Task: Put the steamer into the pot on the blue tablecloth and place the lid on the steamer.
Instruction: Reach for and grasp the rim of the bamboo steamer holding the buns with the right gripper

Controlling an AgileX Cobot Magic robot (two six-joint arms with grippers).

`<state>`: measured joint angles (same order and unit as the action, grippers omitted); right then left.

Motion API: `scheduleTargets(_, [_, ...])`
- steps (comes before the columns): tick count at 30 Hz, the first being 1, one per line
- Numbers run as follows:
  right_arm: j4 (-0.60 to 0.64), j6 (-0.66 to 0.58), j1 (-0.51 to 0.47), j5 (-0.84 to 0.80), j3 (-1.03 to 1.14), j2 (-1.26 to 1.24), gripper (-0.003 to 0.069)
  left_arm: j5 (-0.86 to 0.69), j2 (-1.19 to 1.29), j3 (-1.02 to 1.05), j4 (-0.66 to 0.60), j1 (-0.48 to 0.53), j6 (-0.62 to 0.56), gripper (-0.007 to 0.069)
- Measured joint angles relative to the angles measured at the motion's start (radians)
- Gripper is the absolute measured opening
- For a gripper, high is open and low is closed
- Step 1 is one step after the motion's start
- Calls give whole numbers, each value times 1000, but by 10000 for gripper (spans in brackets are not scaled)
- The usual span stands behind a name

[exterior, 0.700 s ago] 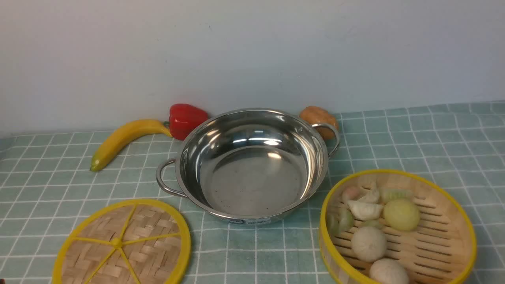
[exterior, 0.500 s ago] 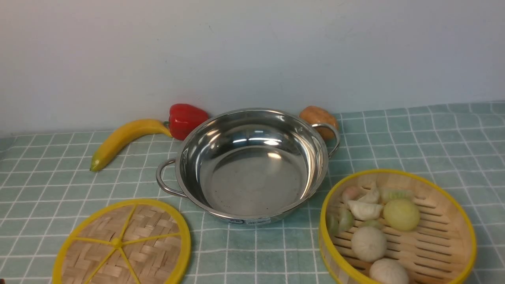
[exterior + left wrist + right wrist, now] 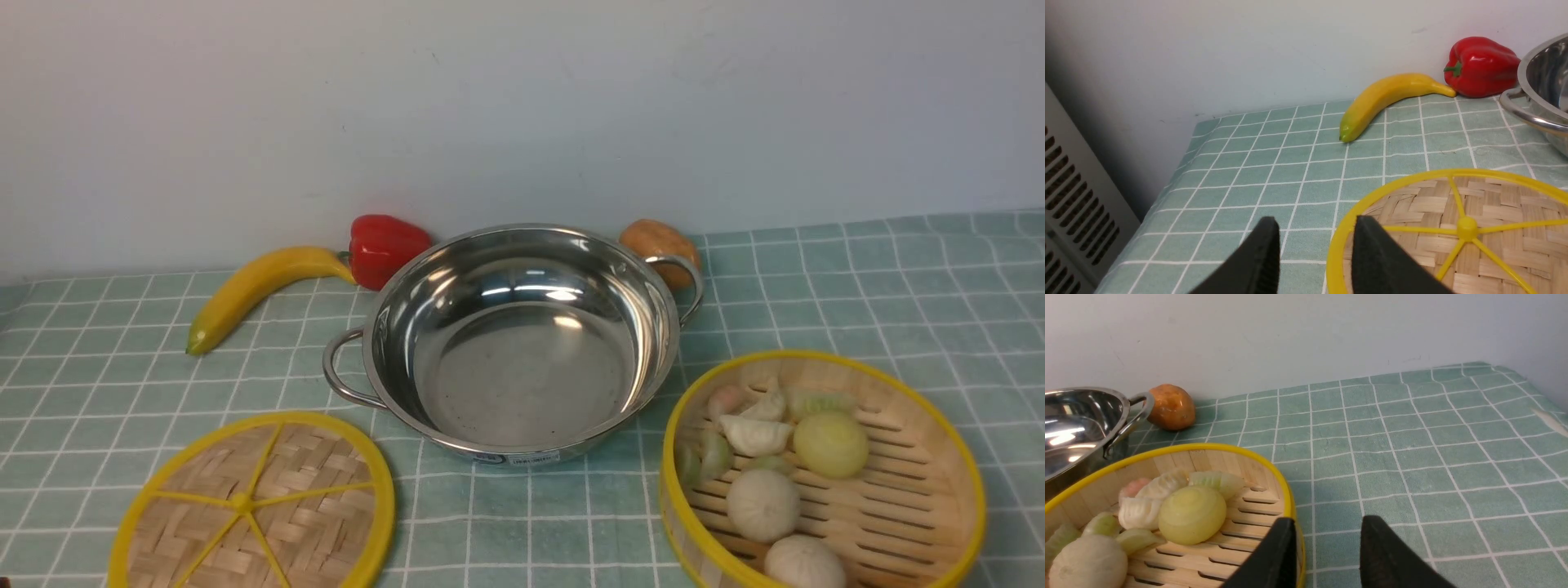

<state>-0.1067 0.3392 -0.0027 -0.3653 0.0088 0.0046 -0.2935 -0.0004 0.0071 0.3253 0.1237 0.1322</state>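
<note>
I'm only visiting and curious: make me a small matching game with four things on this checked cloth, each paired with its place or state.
Things:
1. pot
2. steamer
3. lid
4. banana

Descriptions:
A. holds dumplings
B. lies next to the red pepper
C. shiny, nothing inside
D. flat on the blue tablecloth, near side, left

Pairs: 1-C, 2-A, 3-D, 4-B.

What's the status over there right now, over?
Left end effector open and raised, short of lid, right end effector open and raised, short of steamer. Steamer, lid both on tablecloth; pot empty. Banana, pepper by the wall, not blocking.
</note>
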Motion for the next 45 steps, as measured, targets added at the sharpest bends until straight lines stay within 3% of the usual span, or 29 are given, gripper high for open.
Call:
scheduleTargets(11, [54, 23, 0, 7, 0, 0, 242, 12, 0, 0, -51, 0, 35, 243])
scheduleTargets(12, [85, 36, 0, 11, 0, 0, 242, 20, 0, 0, -75, 0, 56, 243])
scheduleTargets(14, [248, 101, 0, 27, 0, 0, 242, 95, 0, 0, -270, 0, 176, 243])
scheduleTargets(19, [475, 149, 0, 43, 0, 0, 242, 156, 0, 0, -496, 0, 305, 243])
scheduleTargets(28, [738, 154, 0, 171, 0, -1, 242, 200, 0, 0, -530, 0, 320, 243])
scheduleTargets(35, [968, 155, 1, 356, 0, -1, 242, 420, 0, 1, -546, 0, 366, 243])
scheduleTargets(40, [960, 136, 8, 426, -57, -1, 242, 653, 0, 1, -547, 0, 437, 243])
scheduleTargets(41, [873, 96, 20, 437, -123, -2, 242, 780, 0, -5, -517, 0, 466, 243])
scheduleTargets(45, [638, 51, 47, 384, -259, 2, 242, 722, 12, -92, -395, 0, 499, 243])
